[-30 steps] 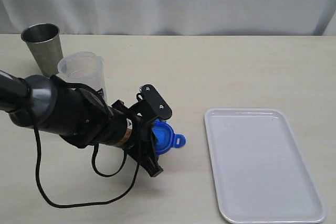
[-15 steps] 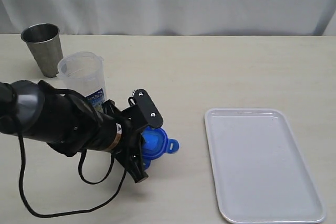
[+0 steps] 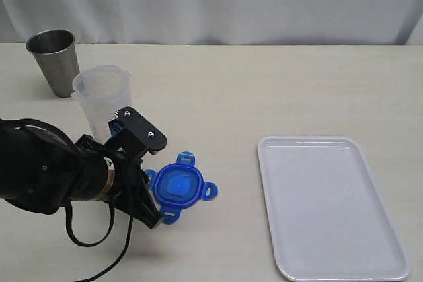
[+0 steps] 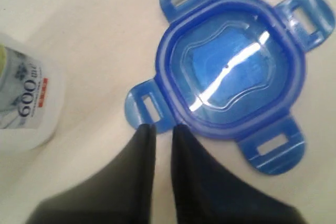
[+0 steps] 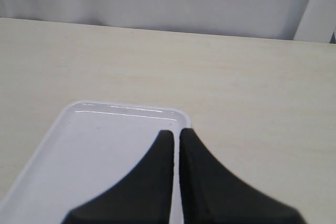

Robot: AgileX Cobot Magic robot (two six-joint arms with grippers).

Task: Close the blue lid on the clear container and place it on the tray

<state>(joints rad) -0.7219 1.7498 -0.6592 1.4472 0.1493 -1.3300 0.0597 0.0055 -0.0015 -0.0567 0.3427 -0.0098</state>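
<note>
Blue lid (image 3: 176, 186) lies flat near clear container (image 3: 99, 97), step is capping. Your left gripper (image 4: 163, 127) has jaws barely apart at one flap, grip unclear. Next: lift, seat it.

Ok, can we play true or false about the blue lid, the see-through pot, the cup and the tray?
1. The blue lid sits on top of the clear container. False: the lid lies flat on the table, beside the container.
2. The metal cup stands upright. True.
3. The clear container stands on the tray. False: it stands on the table near the metal cup, well away from the tray.
4. The right fingers are shut. True.
5. The blue lid has four flaps sticking out. True.
</note>
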